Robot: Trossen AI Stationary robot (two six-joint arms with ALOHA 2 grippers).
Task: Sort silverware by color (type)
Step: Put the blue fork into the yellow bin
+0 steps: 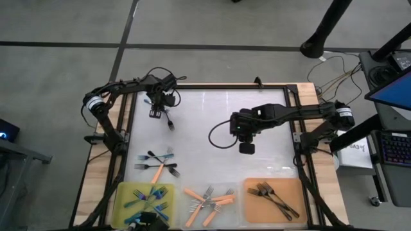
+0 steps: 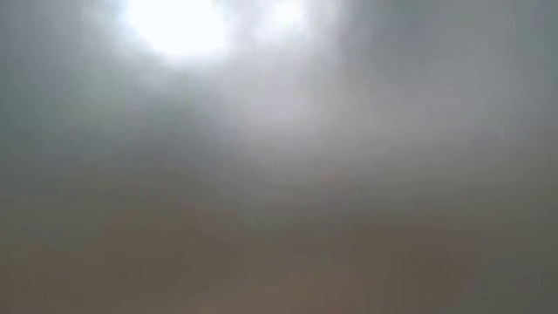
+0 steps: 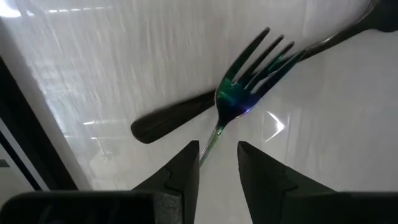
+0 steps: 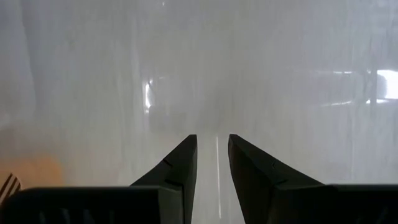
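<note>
Your left gripper [image 3: 217, 163] sits near the tabletop's far-left corner, jaws slightly apart over the handle of an iridescent blue-teal fork [image 3: 233, 102] lying across a dark grey-black fork [image 3: 180, 115]. Next you carry it to the yellow tray [image 1: 122, 192]. Right gripper [image 4: 212, 163] hangs mid-tabletop, jaws slightly apart, empty.

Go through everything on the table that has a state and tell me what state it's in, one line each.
Left pincer: slightly parted over the iridescent fork, which is still on the table.
Right pincer: slightly parted, holding nothing.
Yellow tray: holds blue-teal forks.
Clear tray: holds orange-handled forks.
Orange tray: holds dark forks.
Loose forks: unsorted on the table.
</note>
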